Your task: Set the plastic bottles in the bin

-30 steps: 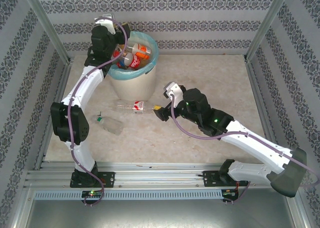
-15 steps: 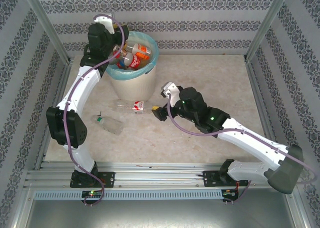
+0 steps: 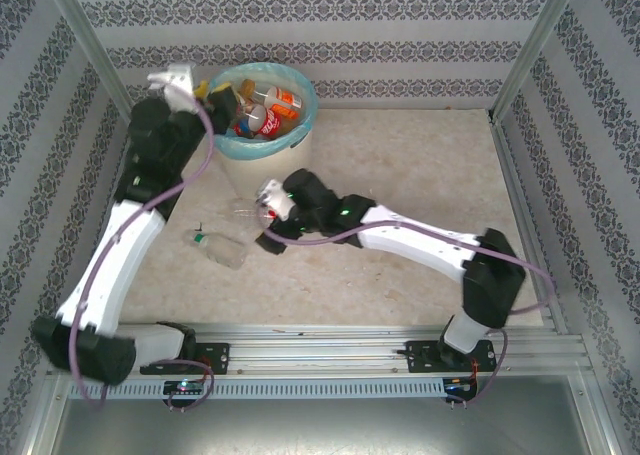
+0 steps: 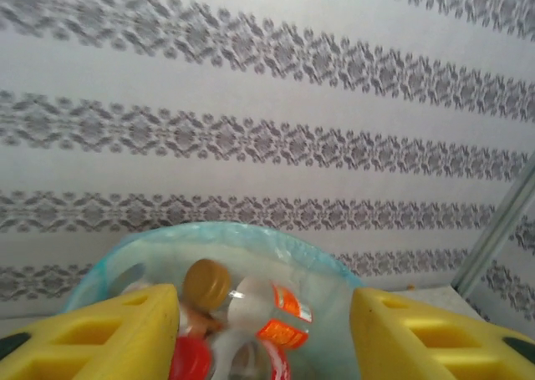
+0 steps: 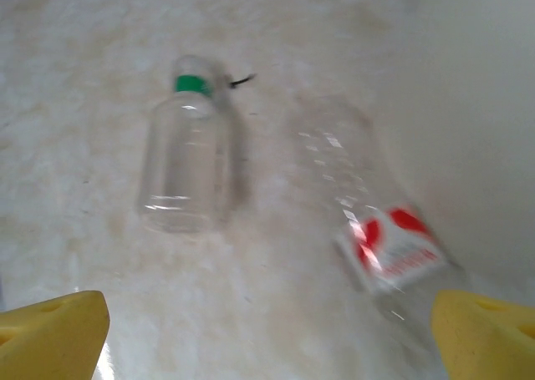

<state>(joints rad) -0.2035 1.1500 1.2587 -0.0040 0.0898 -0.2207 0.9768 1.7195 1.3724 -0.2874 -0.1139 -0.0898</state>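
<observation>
Jaws apart on both, left gripper (image 4: 263,338) at bin (image 4: 251,234), right gripper (image 5: 267,334) over red-labelled bottle (image 5: 391,246)

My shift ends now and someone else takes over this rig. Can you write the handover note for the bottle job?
Left gripper: open and empty, beside the rim of the bin.
Right gripper: wide open and empty, hovering over two bottles on the table.
Done: several bottles lie in the bin.
Left: the green-capped bottle and the red-labelled bottle, both lying on their sides in front of the bin, apart from each other.
</observation>
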